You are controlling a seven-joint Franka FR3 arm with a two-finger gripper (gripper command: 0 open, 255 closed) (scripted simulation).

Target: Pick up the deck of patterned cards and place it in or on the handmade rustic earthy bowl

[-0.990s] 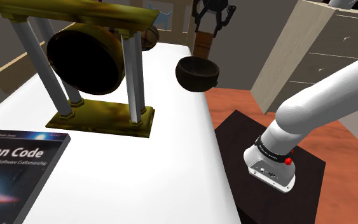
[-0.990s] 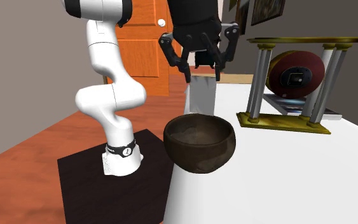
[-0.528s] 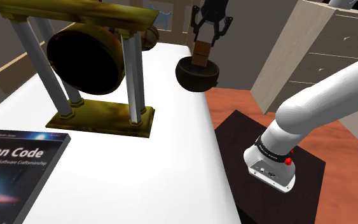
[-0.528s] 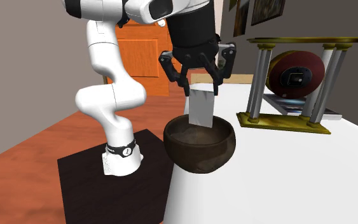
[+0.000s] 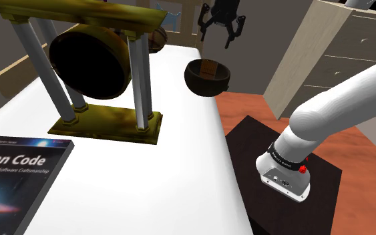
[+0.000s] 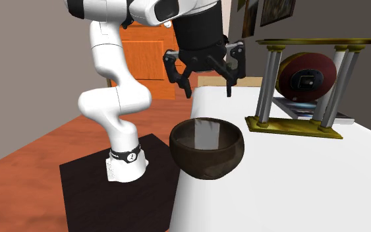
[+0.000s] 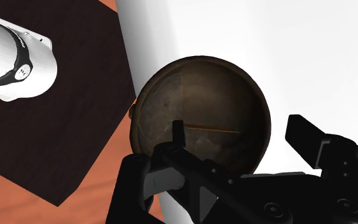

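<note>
A dark brown rough bowl [image 5: 206, 85] sits on the white table close to the edge that faces the arm's stand. The deck of cards [image 5: 208, 68] stands on edge inside it, a pale upright slab [image 6: 207, 134] in the second exterior view and a thin line [image 7: 206, 129] in the wrist view. My black gripper [image 5: 220, 32] hangs straight above the bowl [image 6: 207, 163] with its fingers apart and nothing between them. There is a clear gap between the gripper [image 6: 205, 89] and the deck. In the wrist view the gripper [image 7: 241, 137] looks down into the bowl [image 7: 171, 95].
A brass-coloured frame holding a dark round disc [image 5: 89, 63] stands mid-table. A "Clean Code" book [image 5: 19, 180] lies at the near corner. The white table [image 5: 179, 180] ends by the dark stand box [image 5: 293, 213]. A pale dresser [image 5: 340, 53] stands behind.
The gripper came down with the deck over the bowl, then its fingers parted. The deck dropped into the bowl and the gripper rose slightly.
</note>
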